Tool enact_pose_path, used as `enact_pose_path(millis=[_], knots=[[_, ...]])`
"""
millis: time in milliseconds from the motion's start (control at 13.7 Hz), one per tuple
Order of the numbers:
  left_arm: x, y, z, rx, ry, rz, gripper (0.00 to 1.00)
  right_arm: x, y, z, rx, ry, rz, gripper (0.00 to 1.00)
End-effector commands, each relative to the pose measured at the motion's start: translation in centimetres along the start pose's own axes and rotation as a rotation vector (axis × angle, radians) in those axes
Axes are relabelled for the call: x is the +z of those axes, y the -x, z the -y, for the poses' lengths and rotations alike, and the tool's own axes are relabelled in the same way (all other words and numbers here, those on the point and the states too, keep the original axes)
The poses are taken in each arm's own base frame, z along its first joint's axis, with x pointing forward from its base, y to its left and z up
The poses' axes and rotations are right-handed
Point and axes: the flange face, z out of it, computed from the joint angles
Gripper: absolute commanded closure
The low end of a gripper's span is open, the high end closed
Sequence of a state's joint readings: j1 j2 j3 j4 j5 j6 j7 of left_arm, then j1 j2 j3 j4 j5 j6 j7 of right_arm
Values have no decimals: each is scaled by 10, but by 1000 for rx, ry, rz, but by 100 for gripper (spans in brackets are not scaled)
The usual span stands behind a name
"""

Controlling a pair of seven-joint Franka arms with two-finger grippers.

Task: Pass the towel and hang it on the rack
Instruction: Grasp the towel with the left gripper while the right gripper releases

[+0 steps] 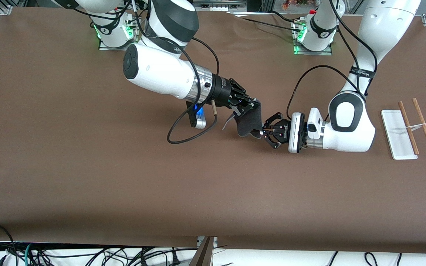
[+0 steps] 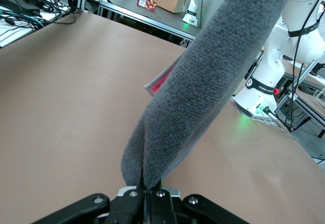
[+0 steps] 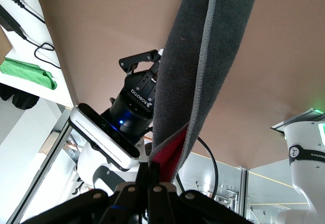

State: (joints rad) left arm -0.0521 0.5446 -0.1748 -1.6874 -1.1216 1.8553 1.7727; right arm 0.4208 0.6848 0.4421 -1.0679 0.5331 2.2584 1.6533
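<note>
Two grippers clamp one towel (image 1: 250,122) in the air over the table's middle: right gripper (image 1: 247,107) on one edge, left gripper (image 1: 263,132) pinching the other. The right should release only once the left's hold looks secure, before carrying to the rack (image 1: 407,127) at the left arm's end.

We've got both white arms reaching in toward mid-counter, the right gripper higher. The right arm's black gripper (image 1: 250,107) and the left arm's black gripper (image 1: 263,132) almost meet, each with its fingers pinched tight together.
</note>
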Motion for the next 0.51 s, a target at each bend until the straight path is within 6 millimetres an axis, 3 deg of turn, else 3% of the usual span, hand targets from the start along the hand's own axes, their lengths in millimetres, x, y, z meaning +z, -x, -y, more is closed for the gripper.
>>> enact_pose_path(millis=[0, 73, 146, 437], knots=[[-16, -10, -5, 42, -1, 11, 100, -2, 7, 4, 20, -27, -1, 69], [-21, -10, -5, 46, -4, 24, 100, -4, 7, 5, 37, -39, 1, 29], [-24, -11, -7, 49, 0, 27, 100, -3, 5, 6, 48, -42, 0, 0], [-48, -28, -9, 56, -4, 125, 100, -17, -7, 13, 64, -50, -10, 0]])
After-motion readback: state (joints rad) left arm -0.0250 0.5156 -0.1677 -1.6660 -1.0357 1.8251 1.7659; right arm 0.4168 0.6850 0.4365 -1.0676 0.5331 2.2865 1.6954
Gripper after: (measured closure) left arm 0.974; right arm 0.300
